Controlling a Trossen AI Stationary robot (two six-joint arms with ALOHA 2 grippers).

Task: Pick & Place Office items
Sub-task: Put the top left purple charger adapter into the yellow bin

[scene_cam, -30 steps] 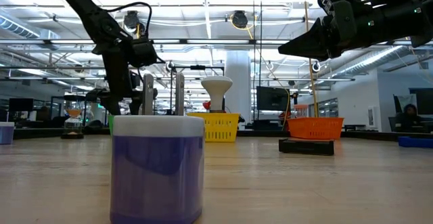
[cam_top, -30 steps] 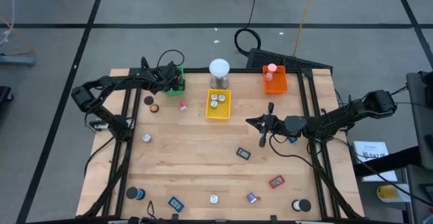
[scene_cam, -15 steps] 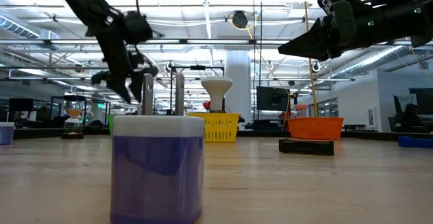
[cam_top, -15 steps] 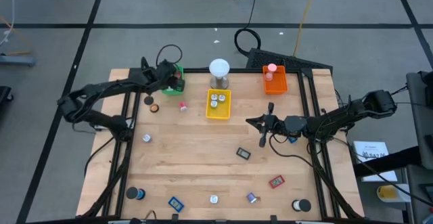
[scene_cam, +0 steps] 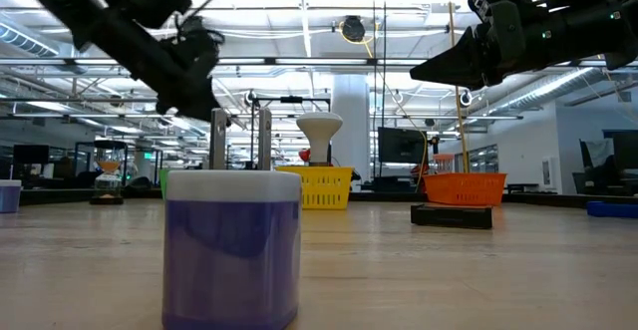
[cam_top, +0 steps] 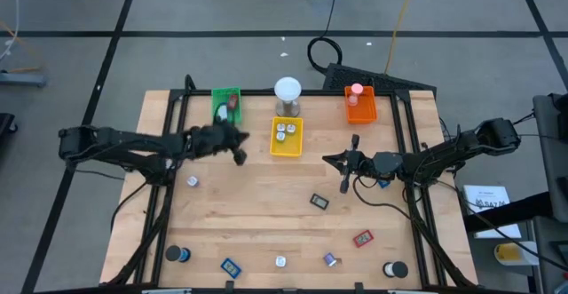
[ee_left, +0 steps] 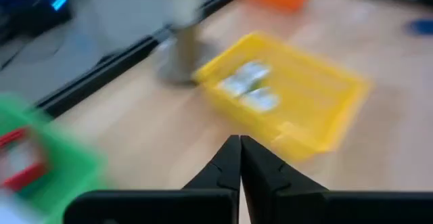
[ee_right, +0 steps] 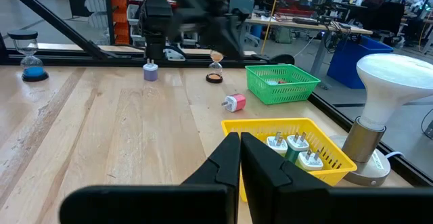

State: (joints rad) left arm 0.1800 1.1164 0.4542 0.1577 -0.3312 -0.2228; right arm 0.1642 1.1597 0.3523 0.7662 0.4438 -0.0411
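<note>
So the left tool (cam_top: 238, 154) was pressed together with nothing in it, hovering just left of the yellow tray (cam_top: 286, 138) and near of the green tray (cam_top: 226, 106). The right tool (cam_top: 344, 181) was pinched together too, empty, parked over the right half of the surface (cam_top: 257, 214).

The office items were scattered: a pink piece (ee_right: 235, 103) lay between the green and yellow trays, a dark piece (cam_top: 319, 202) mid-surface, a red piece (cam_top: 362, 239) and a blue piece (cam_top: 231, 266) toward the near edge, plus black-capped sand timers at the near corners.

My guess is they're all light, stiff and slidey, so pinch across the short flat sides, low down.
</note>
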